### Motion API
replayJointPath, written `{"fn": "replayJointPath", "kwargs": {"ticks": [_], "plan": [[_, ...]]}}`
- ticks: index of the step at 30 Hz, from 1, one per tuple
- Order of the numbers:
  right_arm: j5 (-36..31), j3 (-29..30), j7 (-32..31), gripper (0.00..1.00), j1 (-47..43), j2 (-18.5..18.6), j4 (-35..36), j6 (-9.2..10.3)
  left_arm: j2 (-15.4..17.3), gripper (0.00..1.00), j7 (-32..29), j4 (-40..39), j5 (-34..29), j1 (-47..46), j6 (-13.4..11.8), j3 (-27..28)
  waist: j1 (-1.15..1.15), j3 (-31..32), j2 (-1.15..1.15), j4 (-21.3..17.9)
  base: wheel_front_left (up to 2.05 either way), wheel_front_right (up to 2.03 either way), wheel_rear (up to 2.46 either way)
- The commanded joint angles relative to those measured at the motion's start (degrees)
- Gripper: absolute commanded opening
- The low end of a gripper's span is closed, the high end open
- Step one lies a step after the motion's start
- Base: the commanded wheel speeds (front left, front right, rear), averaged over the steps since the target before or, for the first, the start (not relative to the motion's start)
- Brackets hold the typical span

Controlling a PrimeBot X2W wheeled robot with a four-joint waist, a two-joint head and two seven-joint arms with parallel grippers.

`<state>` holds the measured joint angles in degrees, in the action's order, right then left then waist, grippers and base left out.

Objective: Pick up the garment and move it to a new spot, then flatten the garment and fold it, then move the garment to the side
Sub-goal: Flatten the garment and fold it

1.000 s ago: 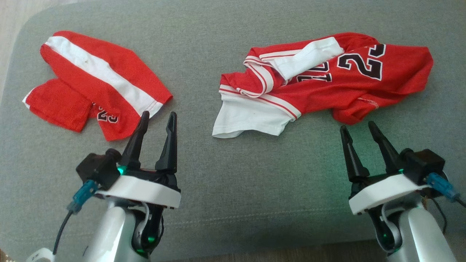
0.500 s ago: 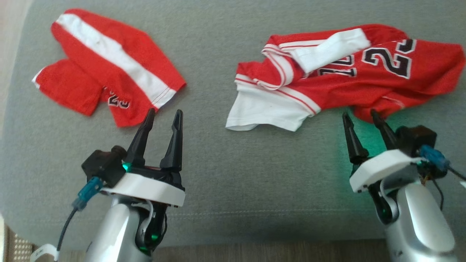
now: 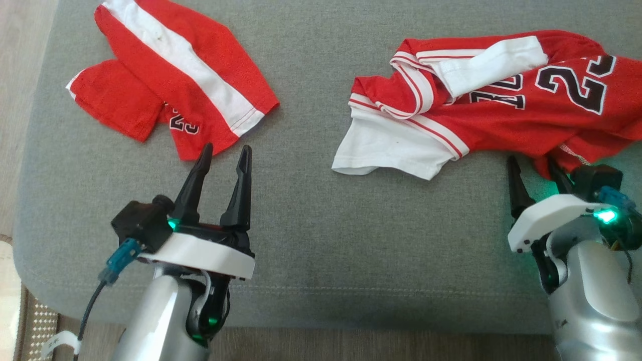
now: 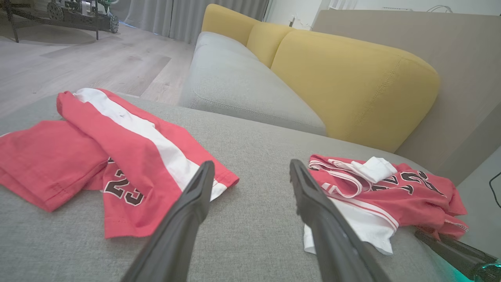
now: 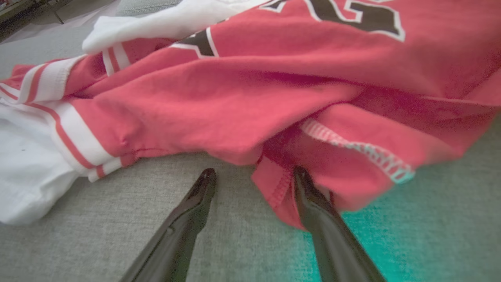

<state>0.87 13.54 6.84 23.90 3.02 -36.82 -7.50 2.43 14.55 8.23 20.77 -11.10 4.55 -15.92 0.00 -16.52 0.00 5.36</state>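
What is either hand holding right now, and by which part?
Nothing is held. The left hand is open above the grey cushion. The right hand is open at the near hem of the jersey, not closed on it.

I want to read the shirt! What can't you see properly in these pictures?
- Head view: the jersey's chest lettering is partly covered by its own folded white sleeve, and its far end is cut off by the right edge.
- Head view: the top of the red shorts is cut off by the top edge.
- Right wrist view: the picture is blurred, so it is unclear whether the right gripper touches the hem.
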Motion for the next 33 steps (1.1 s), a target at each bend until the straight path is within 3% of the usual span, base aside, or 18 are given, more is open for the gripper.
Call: {"fn": "replayJointPath", "kwargs": {"ticks": [1,2,3,4,8,11,15,19,25,30,31,32,33], "plan": [[-0.85,-0.8,0.35,1.0,1.32,-0.14,-0.07,0.01,0.44,1.0,0.45,-1.75,0.08,-1.99,0.18,1.63,0.0,-0.15,0.0,-0.01,0.0,0.0,0.0],[-0.89,-0.79,0.51,0.88,1.65,-0.14,-0.69,0.01,0.44,1.0,0.45,-1.75,0.05,-2.05,0.18,1.6,0.0,-0.19,0.0,-0.04,0.0,0.0,0.0],[-0.89,-0.79,0.51,0.88,1.65,-0.14,-0.69,0.01,0.44,1.0,0.45,-1.75,0.05,-2.05,0.18,1.6,0.0,-0.19,0.0,-0.04,0.0,0.0,0.0],[-0.95,-0.92,0.8,0.0,1.96,-0.14,-1.22,0.01,0.44,1.0,0.45,-1.73,0.02,-2.1,0.18,1.61,0.0,-0.21,0.0,-0.1,0.0,0.0,0.0],[-0.12,-2.96,2.35,0.0,2.49,-0.14,-2.07,0.01,0.44,1.0,0.45,-1.49,-0.27,-1.86,0.2,2.05,0.0,0.37,0.0,-1.18,0.0,0.0,0.0],[2.55,-7.73,3.75,0.0,1.88,-0.14,-0.03,0.01,0.44,1.0,0.45,-1.15,-0.64,-1.46,0.32,2.34,0.0,1.34,0.0,-2.71,0.0,0.0,0.0],[7.04,-15.21,4.78,0.0,-0.97,-0.14,7.37,0.01,0.44,1.0,0.45,-1.15,-0.67,-0.79,0.31,2.62,0.0,3.14,0.0,-5.32,0.0,0.0,0.0],[7.98,-16.72,3.12,0.0,-5.3,-0.14,16.3,0.01,0.44,1.0,0.45,-1.32,-0.57,-0.03,0.09,2.66,0.0,4.99,0.0,-7.74,0.0,0.0,0.0],[8.81,-9.83,-2.46,0.0,-12.55,-0.14,27.09,0.01,0.44,1.0,0.45,-1.39,-0.59,1.32,-0.37,2.97,0.0,6.98,0.0,-10.39,0.0,0.0,0.0],[10.05,2.64,-6.06,0.0,-16.21,-0.14,25.86,0.01,0.44,1.0,0.45,-1.51,-0.4,1.69,-0.54,2.63,0.0,7.58,0.0,-10.65,0.0,0.0,0.0],[9.43,4.39,-6.63,0.58,-16.41,-0.14,24.57,0.01,0.44,1.0,0.45,-1.56,-0.37,1.69,-0.57,2.61,0.0,7.58,0.0,-10.61,0.0,0.0,0.0],[8.86,6.15,-6.96,1.0,-16.3,-0.14,23.21,0.01,0.44,1.0,0.45,-1.6,-0.4,1.68,-0.58,2.59,0.0,7.54,0.0,-10.52,0.0,0.0,0.0],[8.33,7.81,-7.13,1.0,-15.99,-0.14,21.84,0.01,0.44,1.0,0.45,-1.61,-0.44,1.67,-0.57,2.58,0.0,7.5,0.0,-10.41,0.0,0.0,0.0]]}}
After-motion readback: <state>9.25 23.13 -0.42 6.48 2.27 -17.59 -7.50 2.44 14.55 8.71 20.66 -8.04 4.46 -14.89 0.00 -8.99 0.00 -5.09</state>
